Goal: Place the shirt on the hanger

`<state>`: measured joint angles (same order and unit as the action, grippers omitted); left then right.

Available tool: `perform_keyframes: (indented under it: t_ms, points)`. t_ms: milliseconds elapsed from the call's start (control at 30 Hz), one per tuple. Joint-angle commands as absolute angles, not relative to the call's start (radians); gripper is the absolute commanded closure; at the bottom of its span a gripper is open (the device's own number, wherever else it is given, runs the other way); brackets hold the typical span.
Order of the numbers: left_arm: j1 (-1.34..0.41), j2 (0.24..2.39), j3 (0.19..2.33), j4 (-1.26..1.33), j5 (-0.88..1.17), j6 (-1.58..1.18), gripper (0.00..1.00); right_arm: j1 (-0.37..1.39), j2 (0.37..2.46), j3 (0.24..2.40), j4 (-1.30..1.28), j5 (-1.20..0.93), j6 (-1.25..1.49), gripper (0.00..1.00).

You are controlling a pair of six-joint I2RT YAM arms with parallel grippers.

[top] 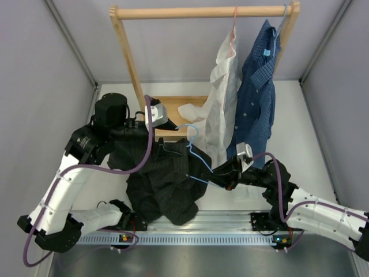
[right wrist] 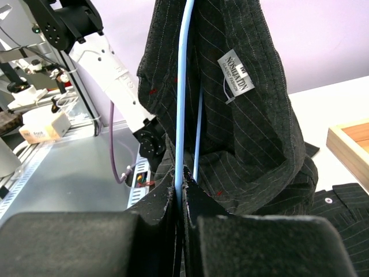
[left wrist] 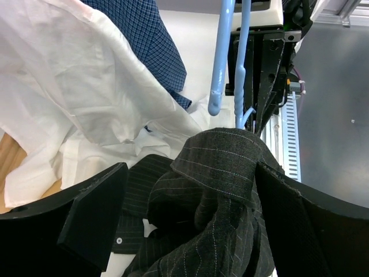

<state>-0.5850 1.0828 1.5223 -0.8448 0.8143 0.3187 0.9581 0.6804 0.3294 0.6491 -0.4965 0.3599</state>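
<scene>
Right wrist view: my right claw (right wrist: 180,173) is pinched shut on the hanger (right wrist: 183,86). The wire runs straight up from the fingers, and the shirt (right wrist: 259,133) drapes around it (neck label facing me). My left claw (left wrist: 190,173) is spread wide, with a shirt fold between the fingers, not gripped. From there the hanger lies dead ahead, its long axis running on to the right claw. Left arm looks nearer the loose cloth.

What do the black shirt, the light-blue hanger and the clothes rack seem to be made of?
Black shirt: soft matte woven cloth, pinstriped, draping in folds.
Light-blue hanger: smooth, slightly glossy thin rod, plastic or coated wire; cannot tell which.
Clothes rack: pale bare-looking wood, by its tan colour.
</scene>
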Motion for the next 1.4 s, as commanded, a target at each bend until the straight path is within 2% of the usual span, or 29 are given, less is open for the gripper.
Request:
perform_keyframes:
  t_ms: [0, 33, 67, 200, 333, 367, 400, 433, 800, 867, 1000, 1133, 1167, 1267, 1367]
  points:
    - [-0.584, 1.052, 1.520, -0.802, 0.824, 0.330, 0.09, 0.962, 0.670, 0.384, 0.730, -0.532, 0.337, 1.00]
    - [-0.583, 1.052, 1.520, -0.813, 0.842, 0.337, 0.17, 0.962, 0.667, 0.382, 0.729, -0.534, 0.330, 1.00]
    - [-0.584, 1.057, 1.516, -0.827, 0.894, 0.344, 0.20, 0.963, 0.663, 0.379, 0.727, -0.535, 0.328, 1.00]
    - [-0.583, 1.077, 1.500, -0.896, 0.997, 0.399, 0.45, 0.962, 0.646, 0.379, 0.724, -0.557, 0.313, 1.00]
    - [-0.583, 1.095, 1.500, -0.919, 1.058, 0.420, 0.50, 0.962, 0.647, 0.400, 0.703, -0.574, 0.302, 1.00]
    - [-0.584, 1.100, 1.502, -0.923, 1.063, 0.429, 0.56, 0.962, 0.652, 0.406, 0.696, -0.578, 0.301, 1.00]
    - [-0.583, 1.100, 1.503, -0.926, 1.063, 0.436, 0.89, 0.962, 0.655, 0.419, 0.687, -0.584, 0.295, 1.00]
    - [-0.583, 1.098, 1.505, -0.927, 1.060, 0.439, 1.00, 0.963, 0.657, 0.425, 0.669, -0.586, 0.285, 1.00]
    - [-0.583, 0.973, 1.486, -0.832, 0.916, 0.388, 1.00, 0.962, 0.661, 0.459, 0.606, -0.528, 0.261, 0.99]
    - [-0.584, 0.944, 1.470, -0.767, 0.815, 0.324, 1.00, 0.962, 0.655, 0.469, 0.534, -0.442, 0.261, 0.85]
    - [-0.584, 0.885, 1.436, -0.720, 0.695, 0.267, 1.00, 0.963, 0.614, 0.469, 0.393, -0.310, 0.255, 0.81]
    - [-0.584, 0.772, 1.356, -0.640, 0.574, 0.206, 1.00, 0.963, 0.508, 0.437, 0.316, -0.226, 0.308, 0.65]
    - [-0.584, 0.752, 1.338, -0.621, 0.510, 0.174, 1.00, 0.962, 0.462, 0.417, 0.301, -0.175, 0.322, 0.50]
    - [-0.584, 0.675, 1.269, -0.552, 0.433, 0.112, 1.00, 0.962, 0.390, 0.339, 0.319, -0.106, 0.415, 0.20]
    - [-0.584, 0.621, 1.206, -0.485, 0.374, 0.048, 1.00, 0.963, 0.409, 0.287, 0.431, -0.148, 0.504, 0.17]
